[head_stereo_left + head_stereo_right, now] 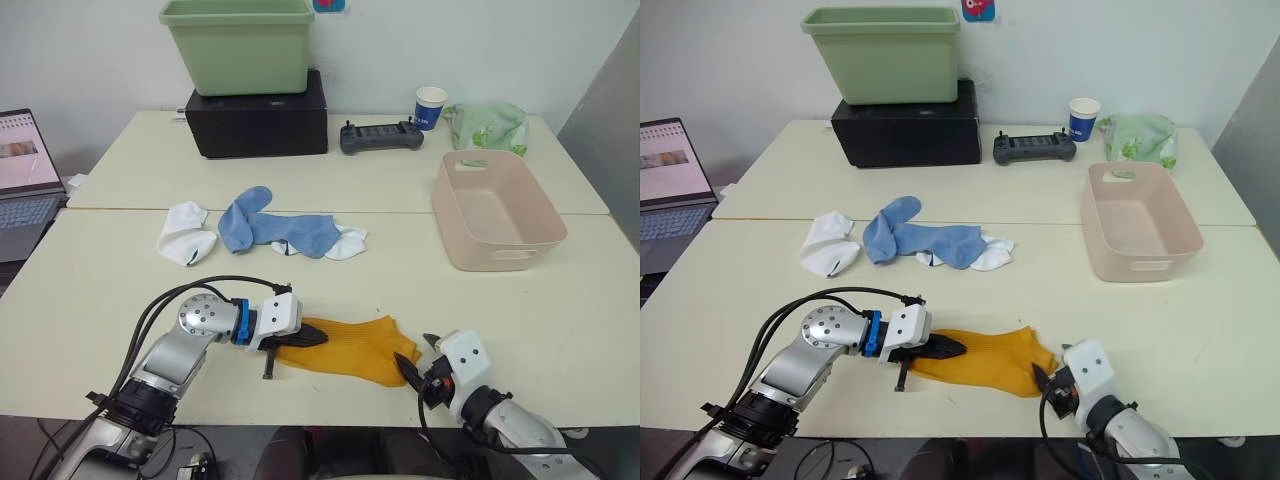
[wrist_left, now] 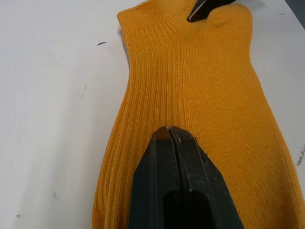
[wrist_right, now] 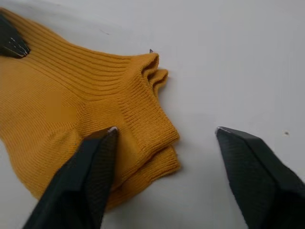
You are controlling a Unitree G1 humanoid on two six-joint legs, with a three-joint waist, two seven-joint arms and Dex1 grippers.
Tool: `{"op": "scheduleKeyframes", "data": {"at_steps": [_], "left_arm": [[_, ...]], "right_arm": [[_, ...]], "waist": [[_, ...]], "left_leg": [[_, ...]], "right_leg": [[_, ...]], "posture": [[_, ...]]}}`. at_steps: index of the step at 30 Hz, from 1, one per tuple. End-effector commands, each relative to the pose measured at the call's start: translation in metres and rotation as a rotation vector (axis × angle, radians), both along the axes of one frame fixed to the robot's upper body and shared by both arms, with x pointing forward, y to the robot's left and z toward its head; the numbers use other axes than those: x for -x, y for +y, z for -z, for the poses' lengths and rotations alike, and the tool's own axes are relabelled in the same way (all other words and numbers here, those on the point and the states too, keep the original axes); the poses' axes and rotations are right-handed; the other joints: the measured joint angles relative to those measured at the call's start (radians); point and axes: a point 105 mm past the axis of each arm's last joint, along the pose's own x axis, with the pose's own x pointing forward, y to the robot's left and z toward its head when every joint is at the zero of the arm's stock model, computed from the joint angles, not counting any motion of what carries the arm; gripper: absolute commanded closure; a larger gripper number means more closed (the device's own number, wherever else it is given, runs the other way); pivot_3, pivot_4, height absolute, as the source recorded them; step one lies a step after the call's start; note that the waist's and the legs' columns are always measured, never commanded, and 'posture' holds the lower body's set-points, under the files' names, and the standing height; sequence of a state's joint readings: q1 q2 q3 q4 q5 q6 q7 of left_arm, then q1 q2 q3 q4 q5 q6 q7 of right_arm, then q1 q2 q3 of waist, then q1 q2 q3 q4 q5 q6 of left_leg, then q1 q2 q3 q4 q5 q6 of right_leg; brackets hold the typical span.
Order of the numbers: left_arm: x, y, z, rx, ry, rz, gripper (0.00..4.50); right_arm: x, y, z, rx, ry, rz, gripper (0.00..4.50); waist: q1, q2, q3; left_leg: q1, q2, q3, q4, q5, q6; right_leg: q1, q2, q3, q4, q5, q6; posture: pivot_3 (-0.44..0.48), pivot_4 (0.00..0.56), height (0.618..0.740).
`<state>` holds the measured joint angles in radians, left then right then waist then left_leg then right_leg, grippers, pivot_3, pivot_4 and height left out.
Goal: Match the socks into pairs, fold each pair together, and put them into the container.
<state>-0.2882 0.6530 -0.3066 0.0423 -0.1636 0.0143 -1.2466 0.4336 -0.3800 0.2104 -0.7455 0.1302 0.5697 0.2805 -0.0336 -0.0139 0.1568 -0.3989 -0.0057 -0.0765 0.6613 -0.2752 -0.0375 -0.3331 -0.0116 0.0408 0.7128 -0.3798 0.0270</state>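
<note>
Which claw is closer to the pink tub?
The right claw. It sits at the orange socks' end, nearer the pink tub; the left claw is farther away.

Even, diffuse indoor light, bright, no hard glare on the table (image 1: pixel 120 290). Shadows soft and short: a faint one under the container (image 1: pixel 497 208), a darker band under the green bin (image 1: pixel 240 42) on the black box (image 1: pixel 258 125). Head views sharp across the frame, slight softness at far edges. Left wrist view: mustard-orange socks (image 2: pixel 190 86) rib texture crisp, near fingers (image 2: pixel 181 191) dark and underexposed. Right wrist view: fingertips (image 3: pixel 90 171) slightly soft, sock cuff in focus, tabletop evenly lit.
</note>
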Motion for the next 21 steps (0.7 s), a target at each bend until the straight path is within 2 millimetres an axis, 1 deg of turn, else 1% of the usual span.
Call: {"op": "scheduleKeyframes", "data": {"at_steps": [1, 4, 5, 7, 13, 15, 18, 21], "left_arm": [[0.002, 0.005, 0.009, -0.027, 0.041, -0.029, 4.5], [0.0, 0.005, 0.006, -0.021, 0.035, -0.036, 4.5], [-0.001, 0.005, 0.004, -0.016, 0.033, -0.039, 4.5], [-0.003, 0.002, 0.0, 0.0, 0.034, -0.048, 4.5], [-0.006, -0.014, -0.01, 0.028, 0.036, -0.031, 4.5], [-0.008, -0.02, -0.012, 0.034, 0.036, -0.029, 4.5], [-0.012, -0.036, -0.018, 0.053, 0.027, -0.015, 4.5], [-0.014, -0.046, -0.015, 0.04, 0.016, 0.0, 4.5]], "right_arm": [[0.002, 0.003, -0.001, 0.021, -0.017, -0.025, 2.37], [0.002, 0.003, -0.001, 0.022, -0.021, -0.031, 3.44], [0.002, 0.003, -0.003, 0.024, -0.03, -0.037, 3.86], [-0.003, -0.001, -0.009, 0.025, -0.061, -0.029, 4.49], [-0.026, -0.017, -0.034, 0.021, -0.151, 0.0, 4.49], [-0.03, -0.021, -0.041, 0.029, -0.168, -0.003, 4.49], [-0.034, -0.025, -0.055, 0.029, -0.192, -0.031, 4.49], [-0.031, -0.021, -0.062, 0.021, -0.191, -0.07, 4.49]], "waist": [[0.0, 0.0, 0.0], [0.0, 0.0, 0.0], [0.0, 0.0, 0.0], [0.001, 0.0, 0.0], [0.002, -0.001, 0.001], [0.002, -0.001, 0.001], [0.003, -0.001, 0.001], [0.003, -0.001, 0.001]], "left_leg": [[0.0, 0.0, 0.0, 0.0, 0.0, 0.0], [0.0, 0.0, 0.0, 0.0, 0.0, 0.0], [0.0, 0.0, 0.0, 0.0, 0.0, 0.0], [0.0, 0.0, 0.0, 0.0, 0.0, 0.0], [-0.001, 0.0, 0.0, 0.0, 0.0, 0.0], [-0.001, 0.0, 0.0, 0.0, 0.0, 0.0], [-0.002, 0.0, 0.0, 0.0, 0.0, 0.0], [-0.002, -0.001, 0.0, 0.001, 0.0, 0.0]], "right_leg": [[0.0, 0.0, 0.0, 0.0, 0.0, 0.0], [0.0, 0.0, 0.0, 0.0, 0.0, 0.0], [0.0, 0.0, 0.0, 0.0, 0.0, 0.0], [0.0, 0.0, 0.0, 0.0, 0.0, 0.0], [0.0, 0.0, 0.0, 0.0, 0.0, 0.0], [0.0, 0.0, 0.0, 0.0, 0.0, 0.0], [0.0, 0.0, -0.001, 0.0, 0.0, 0.0], [0.0, 0.0, 0.0, -0.001, 0.0, 0.0]], "posture": [[0.0, 0.15, 0.725], [0.0, 0.15, 0.725], [0.0, 0.15, 0.725], [0.0, 0.15, 0.725], [0.0, 0.15, 0.725], [0.0, 0.15, 0.725], [0.0, 0.15, 0.725], [0.0, 0.15, 0.725]]}}
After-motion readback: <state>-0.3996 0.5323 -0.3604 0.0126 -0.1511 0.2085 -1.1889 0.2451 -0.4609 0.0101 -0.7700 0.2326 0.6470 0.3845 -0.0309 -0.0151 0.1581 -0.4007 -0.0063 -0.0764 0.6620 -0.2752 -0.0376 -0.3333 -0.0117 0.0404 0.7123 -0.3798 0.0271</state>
